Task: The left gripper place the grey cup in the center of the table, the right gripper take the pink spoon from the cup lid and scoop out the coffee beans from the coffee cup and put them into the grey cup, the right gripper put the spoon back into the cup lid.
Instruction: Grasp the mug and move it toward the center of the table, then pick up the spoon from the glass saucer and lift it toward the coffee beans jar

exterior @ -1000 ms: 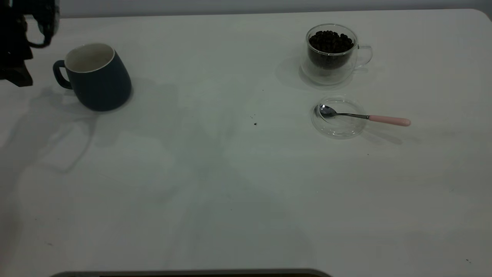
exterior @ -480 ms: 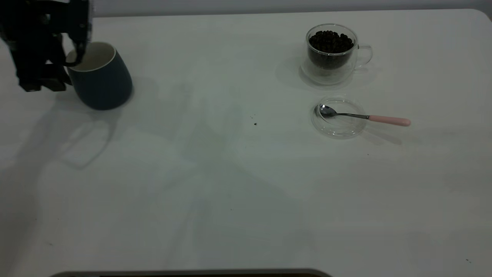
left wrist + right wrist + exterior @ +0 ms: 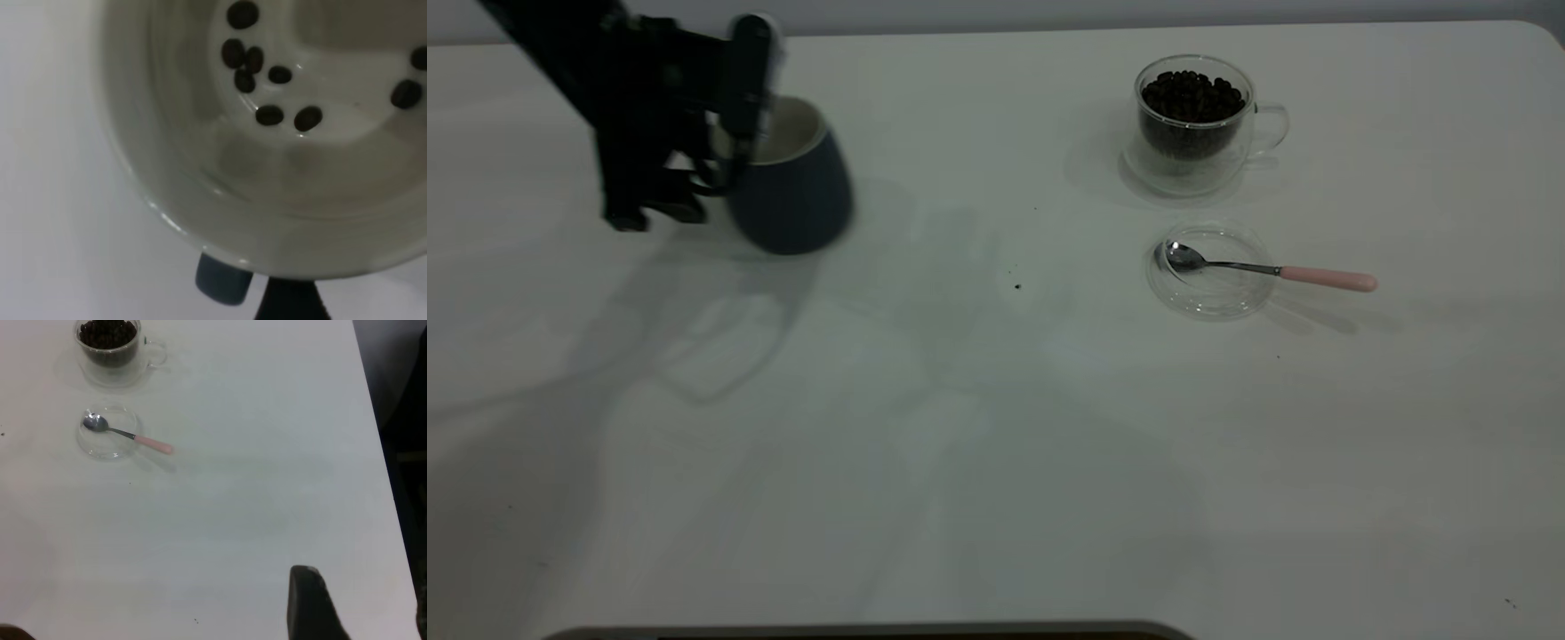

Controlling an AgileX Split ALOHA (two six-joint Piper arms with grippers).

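Observation:
My left gripper (image 3: 727,147) is open against the grey cup (image 3: 796,200) on its handle side, at the table's (image 3: 996,427) back left. In the left wrist view the cup's white inside (image 3: 200,167) holds several coffee beans (image 3: 270,115); one dark finger (image 3: 290,303) shows beside the handle. The coffee cup (image 3: 1193,124), full of beans (image 3: 1192,93), stands back right. In front of it the pink spoon (image 3: 1280,271) lies with its bowl in the cup lid (image 3: 1209,298). My right gripper (image 3: 363,613) is open and hangs far from them, near the table's edge.
The table's edge (image 3: 383,453) runs beside my right gripper, with dark floor past it. A few dark specks (image 3: 1017,285) lie mid-table. The right wrist view also shows the coffee cup (image 3: 110,347), lid (image 3: 107,447) and spoon (image 3: 152,443).
My left gripper came in from the far left, met the grey cup with open fingers and has pushed it to the right, toward the table's middle. Nothing else moved.

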